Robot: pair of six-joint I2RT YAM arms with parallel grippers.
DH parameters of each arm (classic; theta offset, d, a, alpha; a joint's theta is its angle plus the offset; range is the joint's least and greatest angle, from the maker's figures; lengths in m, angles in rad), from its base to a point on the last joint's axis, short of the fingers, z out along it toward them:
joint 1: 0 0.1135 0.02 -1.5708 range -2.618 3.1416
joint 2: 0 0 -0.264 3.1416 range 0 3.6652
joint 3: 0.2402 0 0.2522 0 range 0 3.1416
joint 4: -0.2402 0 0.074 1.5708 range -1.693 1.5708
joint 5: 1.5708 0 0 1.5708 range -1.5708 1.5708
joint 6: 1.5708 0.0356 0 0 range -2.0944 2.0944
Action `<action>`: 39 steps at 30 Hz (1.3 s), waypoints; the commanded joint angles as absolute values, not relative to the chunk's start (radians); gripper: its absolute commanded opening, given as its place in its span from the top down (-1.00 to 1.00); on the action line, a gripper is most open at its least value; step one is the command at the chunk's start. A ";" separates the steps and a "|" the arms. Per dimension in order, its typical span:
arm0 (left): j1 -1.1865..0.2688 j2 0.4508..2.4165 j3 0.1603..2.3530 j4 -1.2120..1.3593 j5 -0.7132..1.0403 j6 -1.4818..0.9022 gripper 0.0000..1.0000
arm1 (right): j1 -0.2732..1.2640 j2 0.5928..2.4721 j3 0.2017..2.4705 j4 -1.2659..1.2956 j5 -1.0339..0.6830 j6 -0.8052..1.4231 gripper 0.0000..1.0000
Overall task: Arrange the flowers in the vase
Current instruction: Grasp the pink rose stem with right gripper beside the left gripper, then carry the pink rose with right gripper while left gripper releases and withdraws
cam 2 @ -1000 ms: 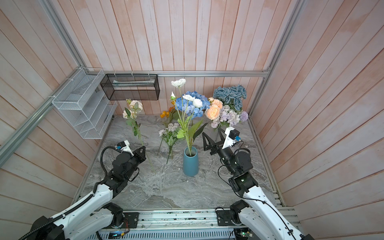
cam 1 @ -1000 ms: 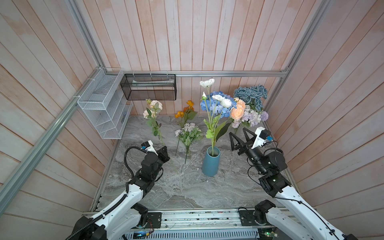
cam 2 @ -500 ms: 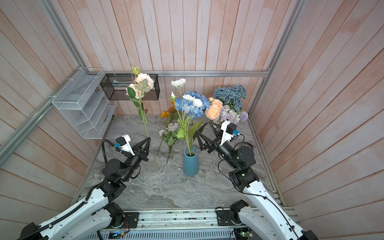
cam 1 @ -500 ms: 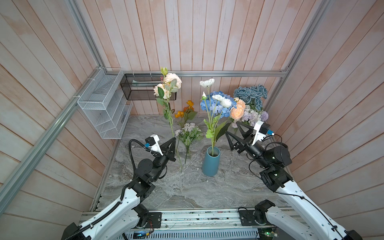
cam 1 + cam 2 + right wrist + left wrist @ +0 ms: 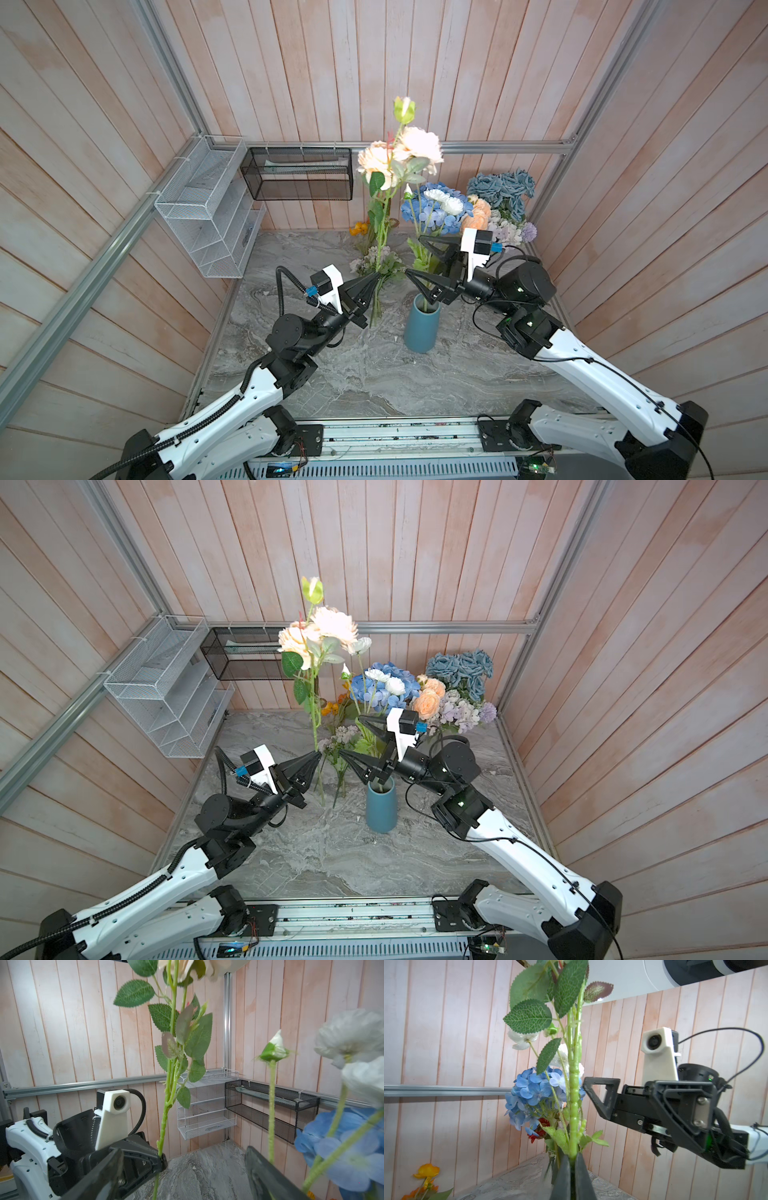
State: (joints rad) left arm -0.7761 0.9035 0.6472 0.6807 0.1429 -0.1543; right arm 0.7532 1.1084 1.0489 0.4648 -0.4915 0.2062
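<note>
I'm clamping the left gripper (image 5: 376,279) on the peach rose stem (image 5: 381,237), holding it upright; the vase (image 5: 422,328) is sitting down-right of that gripper, beneath my open right gripper (image 5: 413,254).

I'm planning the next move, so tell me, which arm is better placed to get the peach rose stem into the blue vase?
Right, probably. The left tool is shut on the peach rose stem, holding it upright beside the vase. The right tool hangs open near the vase, empty.
</note>
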 commanded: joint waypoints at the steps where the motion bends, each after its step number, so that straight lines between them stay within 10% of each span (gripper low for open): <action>1: -0.808 0.924 0.687 0.700 0.200 -0.083 1.00 | 0.776 1.147 1.090 0.445 -0.534 0.186 -0.73; 10: -0.853 0.944 0.689 0.709 0.193 -0.014 1.00 | 0.788 1.187 1.093 0.442 -0.543 0.202 -0.38; 26: -0.867 0.949 0.697 0.705 0.176 -0.006 1.00 | 0.791 1.179 1.094 0.426 -0.567 0.183 1.00; 33: -0.863 0.911 0.676 0.688 0.080 -0.056 -0.98 | 0.791 1.149 1.096 0.388 -0.528 0.148 1.00; 39: -0.766 0.855 0.644 0.628 0.058 -0.162 -1.00 | 0.791 1.079 1.103 0.273 -0.453 0.081 1.00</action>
State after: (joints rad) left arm -0.8146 0.8806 0.6628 0.6498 0.0853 -0.0872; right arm 0.7940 1.1286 1.0649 0.3294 -0.5110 0.1318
